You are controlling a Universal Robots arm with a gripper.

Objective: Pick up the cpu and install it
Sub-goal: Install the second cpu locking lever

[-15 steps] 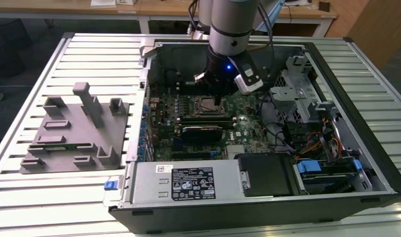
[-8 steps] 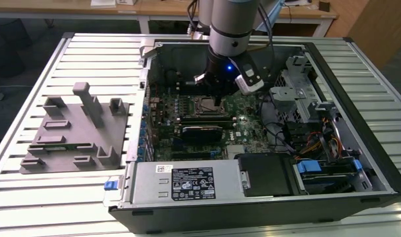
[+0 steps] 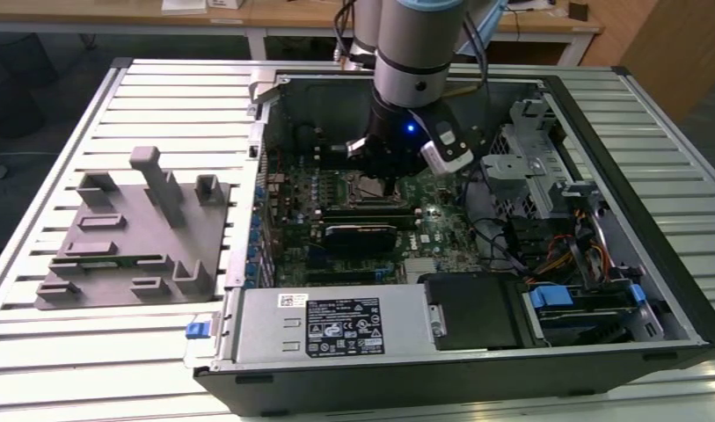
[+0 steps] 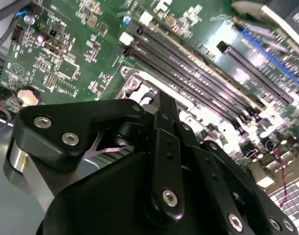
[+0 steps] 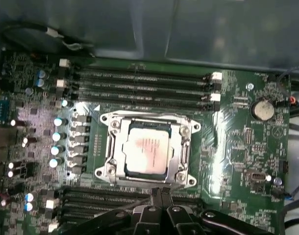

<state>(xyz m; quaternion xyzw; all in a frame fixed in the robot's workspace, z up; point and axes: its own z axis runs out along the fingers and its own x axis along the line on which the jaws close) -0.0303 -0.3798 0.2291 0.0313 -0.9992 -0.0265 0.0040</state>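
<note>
Fingers: you are looking at fingertips pressed together, gripping nothing.
Gripper: it is hanging beside the socket.
Cpu: it is lying in that socket, mid green board.

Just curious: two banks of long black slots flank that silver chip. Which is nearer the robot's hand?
The bank partly hidden behind the hand; the other bank lies beyond the cpu, by the case wall.
</note>
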